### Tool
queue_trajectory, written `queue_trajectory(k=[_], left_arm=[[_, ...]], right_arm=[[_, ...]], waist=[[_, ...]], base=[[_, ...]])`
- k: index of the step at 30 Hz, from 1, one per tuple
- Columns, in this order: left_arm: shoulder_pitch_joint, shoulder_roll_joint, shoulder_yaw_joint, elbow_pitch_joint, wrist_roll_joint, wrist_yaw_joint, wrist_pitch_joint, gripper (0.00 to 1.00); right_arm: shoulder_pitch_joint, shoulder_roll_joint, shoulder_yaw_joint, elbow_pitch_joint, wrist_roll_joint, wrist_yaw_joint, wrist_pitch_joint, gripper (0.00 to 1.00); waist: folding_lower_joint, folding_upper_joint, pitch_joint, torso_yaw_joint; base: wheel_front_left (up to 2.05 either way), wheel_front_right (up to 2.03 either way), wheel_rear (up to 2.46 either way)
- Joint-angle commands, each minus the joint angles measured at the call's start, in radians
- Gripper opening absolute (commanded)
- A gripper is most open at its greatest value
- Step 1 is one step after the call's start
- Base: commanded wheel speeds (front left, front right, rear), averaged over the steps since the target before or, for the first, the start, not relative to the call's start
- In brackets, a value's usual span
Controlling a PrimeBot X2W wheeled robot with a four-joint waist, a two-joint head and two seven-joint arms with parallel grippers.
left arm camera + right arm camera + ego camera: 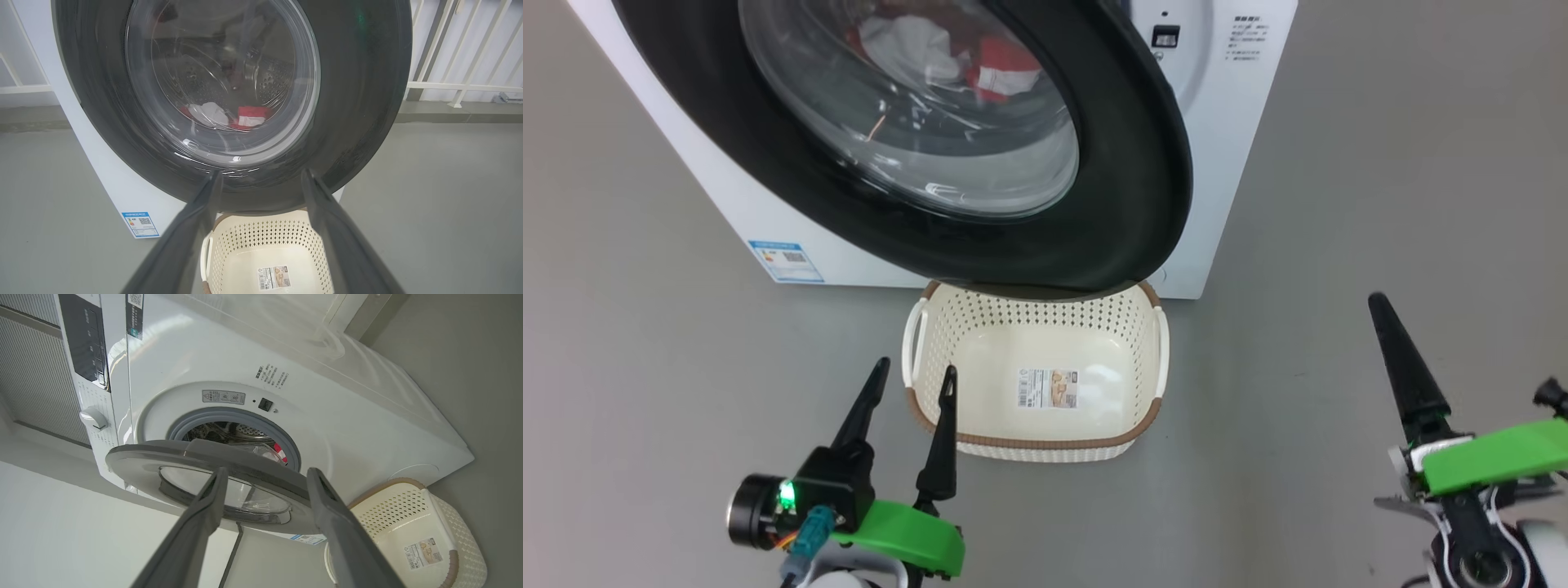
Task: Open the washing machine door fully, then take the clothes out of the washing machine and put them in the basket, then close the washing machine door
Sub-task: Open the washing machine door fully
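Door (1127, 163) hangs ajar at upper centre, clothes (1005, 69) behind its glass, basket (947, 433) below; left gripper (916, 369) and right gripper (266, 471) fingers apart, empty, so best hook door's right edge, swing wide.

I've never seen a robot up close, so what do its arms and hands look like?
The left gripper and the right gripper each have two long, dark, pointed fingers on a bright green piece. The left has a black body with a green light, a teal plug and orange wires; the right has white cables.
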Motion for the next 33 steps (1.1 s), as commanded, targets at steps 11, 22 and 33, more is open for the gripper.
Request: queue_trajectory(k=[11, 22, 33], left_arm=[[0.034, 0.014, 0.066, -0.013, 0.020, -0.017, -0.009, 1.00], [0.072, 0.014, 0.083, -0.003, 0.029, -0.031, -0.009, 1.00], [0.100, 0.014, 0.093, 0.005, 0.036, -0.044, -0.009, 1.00]], right_arm=[[0.061, -0.148, 0.131, -0.050, -0.459, 0.001, -0.361, 1.00], [0.108, -0.055, -0.021, -0.054, -0.991, 0.001, -0.372, 1.00], [0.176, -0.003, -0.026, 0.025, -1.125, 0.001, -0.373, 1.00]], waist=[[0.0000, 0.0000, -0.056, -0.046], [0.0000, 0.0000, -0.110, -0.050], [0.0000, 0.0000, -0.137, -0.058]], base=[[0.00, 0.00, 0.00], [0.00, 0.00, 0.00], [0.00, 0.00, 0.00]])
